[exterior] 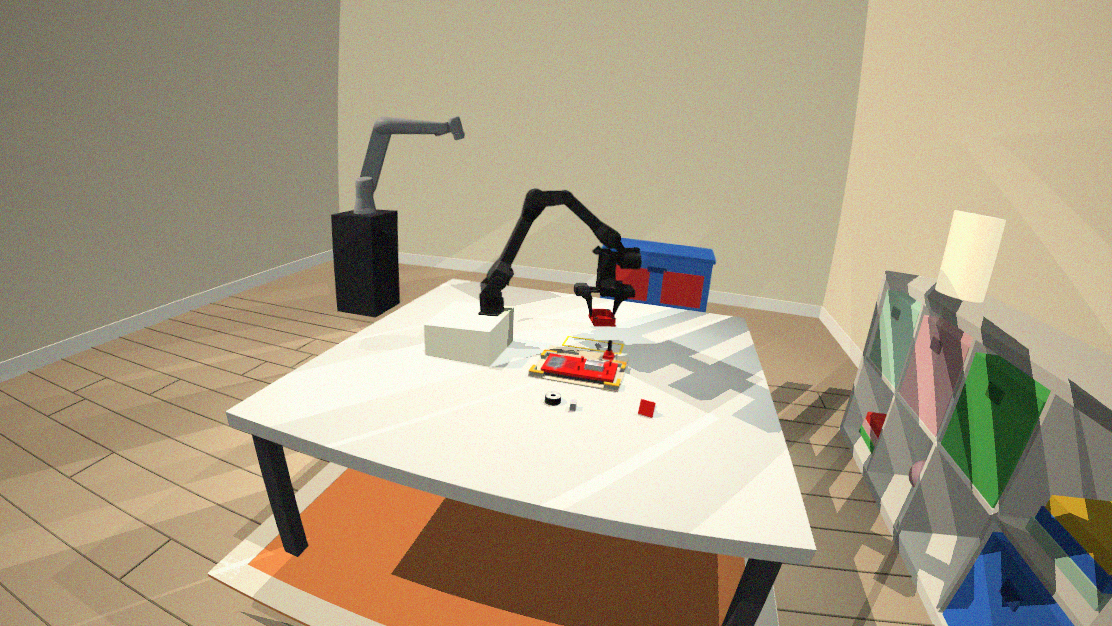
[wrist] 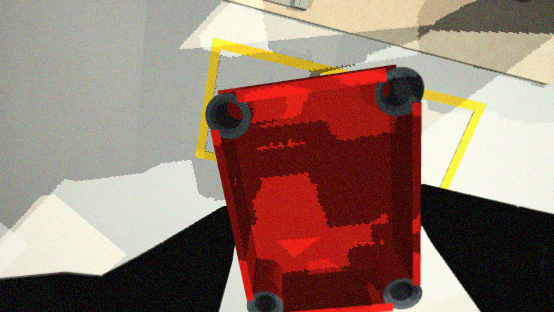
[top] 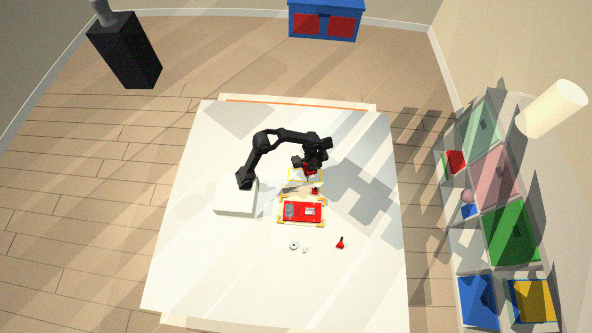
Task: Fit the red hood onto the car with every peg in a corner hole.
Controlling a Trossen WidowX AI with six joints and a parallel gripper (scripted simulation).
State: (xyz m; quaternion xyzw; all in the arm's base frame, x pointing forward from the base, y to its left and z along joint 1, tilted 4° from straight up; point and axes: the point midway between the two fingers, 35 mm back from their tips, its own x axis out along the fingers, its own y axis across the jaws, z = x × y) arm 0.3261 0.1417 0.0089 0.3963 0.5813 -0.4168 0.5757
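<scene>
Wrist view, claw (wrist: 320, 300) gripping red hood (wrist: 320, 190), no readable writing

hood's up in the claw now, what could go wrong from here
The hood sits skewed in the claw, rotated against the yellow outline below, so its corner holes may miss the pegs. A small red-and-black part stands between claw and chassis; a low carry could knock it.

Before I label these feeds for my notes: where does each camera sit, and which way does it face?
Top: overhead, looking down on the table; whole arm shows.
Exterior: beside the room, facing the table corner; whole arm shows, gripper holding the hood aloft.
Wrist: on the arm, looking down past dark fingers at the hood.
All three share the hood.
</scene>
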